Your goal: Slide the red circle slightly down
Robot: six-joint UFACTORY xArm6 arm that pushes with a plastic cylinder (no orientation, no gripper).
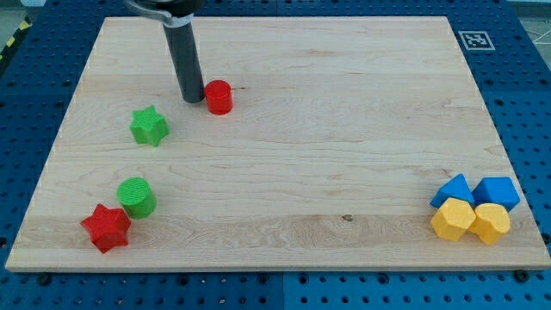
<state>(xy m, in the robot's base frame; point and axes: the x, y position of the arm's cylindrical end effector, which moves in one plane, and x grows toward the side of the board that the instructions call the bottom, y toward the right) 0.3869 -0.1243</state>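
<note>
The red circle (219, 97) sits on the wooden board (284, 146) in the upper left part of the view. My tip (193, 99) is on the board just to the left of the red circle, very close to it or touching its left side. The dark rod rises from there toward the view's top.
A green star (149, 126) lies below and left of my tip. A green circle (136, 196) and a red star (106, 227) sit at the lower left. Two blue blocks (453, 190) (497, 192) and two yellow blocks (452, 219) (491, 223) cluster at the lower right.
</note>
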